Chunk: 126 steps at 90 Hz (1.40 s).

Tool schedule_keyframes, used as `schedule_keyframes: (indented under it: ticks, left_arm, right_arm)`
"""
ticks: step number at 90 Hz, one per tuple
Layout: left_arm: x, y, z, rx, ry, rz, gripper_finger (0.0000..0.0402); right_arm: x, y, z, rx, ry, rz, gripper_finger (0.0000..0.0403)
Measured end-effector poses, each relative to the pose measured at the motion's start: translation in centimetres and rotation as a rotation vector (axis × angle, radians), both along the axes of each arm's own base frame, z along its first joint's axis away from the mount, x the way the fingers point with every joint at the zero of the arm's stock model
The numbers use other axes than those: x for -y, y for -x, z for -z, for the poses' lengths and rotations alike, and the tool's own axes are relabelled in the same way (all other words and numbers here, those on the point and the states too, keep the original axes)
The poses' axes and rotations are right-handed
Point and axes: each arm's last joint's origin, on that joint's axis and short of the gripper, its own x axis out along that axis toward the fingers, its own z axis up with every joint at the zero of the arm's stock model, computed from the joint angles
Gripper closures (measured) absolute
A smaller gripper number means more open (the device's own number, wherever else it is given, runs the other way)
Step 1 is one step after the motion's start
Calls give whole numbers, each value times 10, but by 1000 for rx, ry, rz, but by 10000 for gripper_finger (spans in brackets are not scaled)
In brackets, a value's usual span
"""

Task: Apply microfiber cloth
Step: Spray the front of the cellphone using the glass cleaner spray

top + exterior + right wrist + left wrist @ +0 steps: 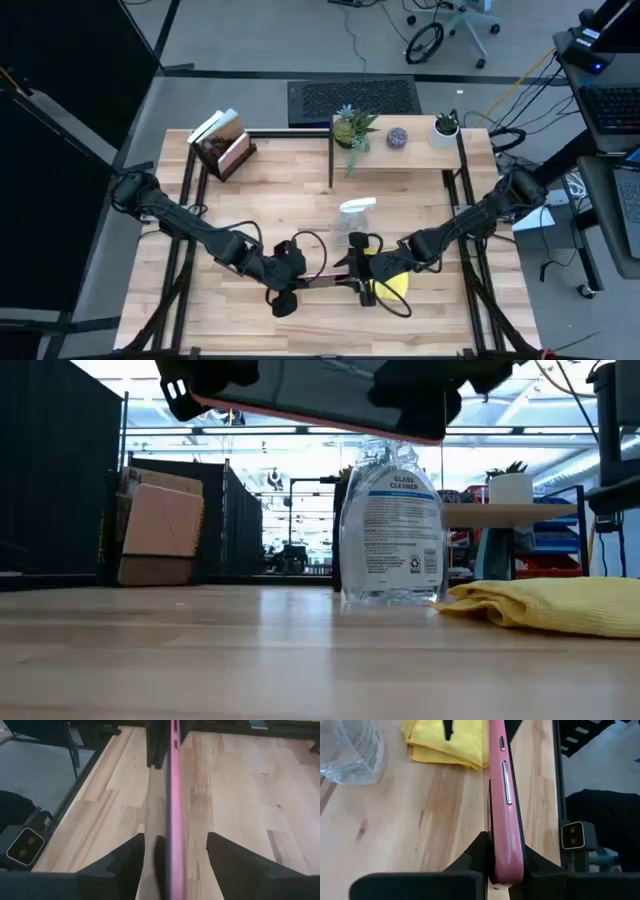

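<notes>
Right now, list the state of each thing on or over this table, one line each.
Pink-cased dark phone: held up off the wooden table.
Left gripper: fingers shut on the phone.
Right gripper: fingers open, straddling the phone.
Bright yellow microfiber cloth: rumpled, lying on the table.
Clear glass-cleaner spray bottle: upright beside the cloth.

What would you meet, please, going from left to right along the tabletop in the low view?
Books → spray bottle → microfiber cloth.
</notes>
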Motion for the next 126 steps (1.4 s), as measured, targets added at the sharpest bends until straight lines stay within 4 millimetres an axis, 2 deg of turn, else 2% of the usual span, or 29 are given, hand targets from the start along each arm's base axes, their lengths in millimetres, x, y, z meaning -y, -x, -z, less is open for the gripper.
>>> schedule_keyframes:
  ticks: [18,39,73,86,100,110,126]
  left_arm:
    - [-1,2,2,-24,-14,3,384]
    - [0,2,1,-15,-26,19,381]
    - [-9,-2,-2,-5,11,-50,327]
    - [-16,0,-12,28,26,-67,300]
    - [-22,7,-27,78,0,-77,287]
    - [-27,12,-36,127,-80,-104,286]
    - [-36,14,-42,166,-193,-151,286]
  right_arm:
    - [-3,-1,-4,-4,-56,-15,271]
    - [-1,-1,-2,-22,-65,-18,384]
    - [-3,7,1,-87,-21,-20,389]
    - [-3,25,-13,-119,-11,4,390]
    - [0,57,-33,-166,31,31,390]
    - [5,79,-49,-137,50,133,390]
    - [9,112,-55,-200,53,256,390]
